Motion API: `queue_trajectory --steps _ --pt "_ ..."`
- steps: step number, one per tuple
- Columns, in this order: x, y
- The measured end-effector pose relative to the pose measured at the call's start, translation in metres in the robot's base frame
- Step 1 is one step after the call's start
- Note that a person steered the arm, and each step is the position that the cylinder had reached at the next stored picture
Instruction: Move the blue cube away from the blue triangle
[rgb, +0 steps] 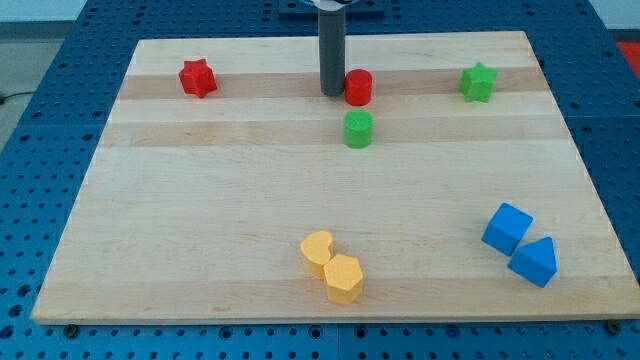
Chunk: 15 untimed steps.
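Note:
The blue cube (507, 228) lies near the view's lower right of the wooden board (200, 220). The blue triangle (534, 262) sits just below and right of it, touching its corner. My rod comes down from the view's top, and my tip (331, 94) rests on the board just left of the red cylinder (359, 87), touching or nearly touching it. The tip is far from both blue blocks, up and to the left of them.
A green cylinder (358, 129) stands just below the red cylinder. A red star (198, 77) is at the top left, a green star (479, 82) at the top right. A yellow heart-like block (318, 251) and a yellow hexagon (343, 278) touch at the bottom centre.

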<state>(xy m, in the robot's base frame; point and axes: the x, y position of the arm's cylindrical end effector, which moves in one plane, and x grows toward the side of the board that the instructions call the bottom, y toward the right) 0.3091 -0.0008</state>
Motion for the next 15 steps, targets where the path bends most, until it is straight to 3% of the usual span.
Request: queue_trajectory --steps 2,4,8,9,11,12,13,15 --pt "0.024 -0.036" --pt "0.124 -0.019" --pt "0.165 0.284" --pt "0.214 0.259" --pt "0.207 0.187" --pt "0.219 0.190" --pt "0.238 0.234" --pt "0.247 0.132"
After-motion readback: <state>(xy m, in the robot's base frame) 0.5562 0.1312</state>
